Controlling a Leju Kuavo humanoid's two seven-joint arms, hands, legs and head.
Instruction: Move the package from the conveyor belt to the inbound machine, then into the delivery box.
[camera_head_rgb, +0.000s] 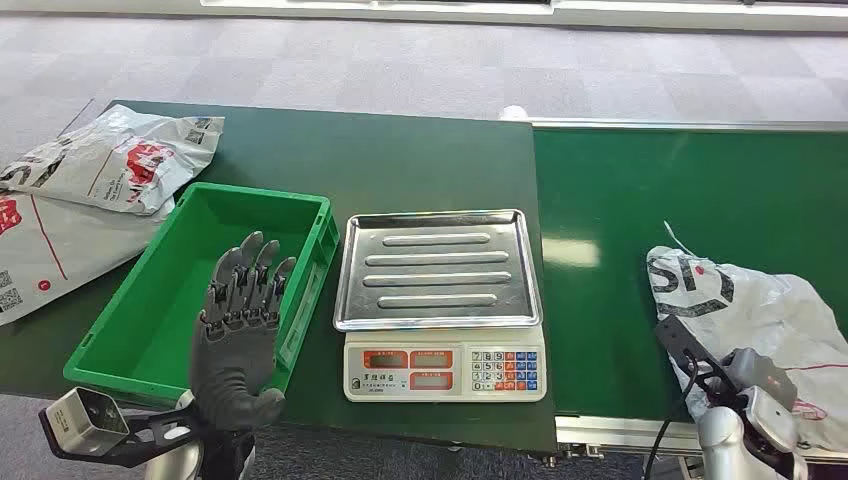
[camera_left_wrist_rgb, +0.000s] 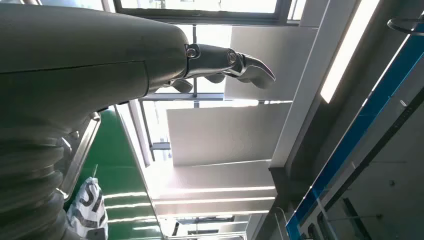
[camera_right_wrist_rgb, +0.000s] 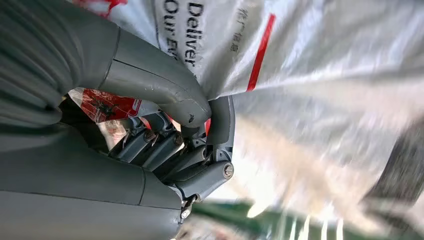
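Grey plastic mailer with red stripes and dark lettering, pretty crinkled up, that's the package (camera_head_rgb: 760, 320), and the right robot hand (camera_right_wrist_rgb: 200, 145) has it pinched: in the right wrist view the thick thumb is pressed down onto a fold of the bag with the darker fingers (camera_right_wrist_rgb: 165, 150) curled in underneath, so it's clamped on the near-left part of the package. Package is sitting on the green conveyor belt (camera_head_rgb: 690, 210) on the right side, lying flat-ish, with its long axis running from the far-left corner towards the near-right edge of the head view. Left robot hand (camera_head_rgb: 240, 330) holds nothing, fingers straight and spread a bit, raised palm-away over the near edge of the green delivery box (camera_head_rgb: 310, 300). That box sits on the dark green counter (camera_head_rgb: 400, 160), just left of the scale (camera_head_rgb: 445, 300) with its steel tray. Two more grey mailers (camera_head_rgb: 110, 160) lie at the far-left of the counter.
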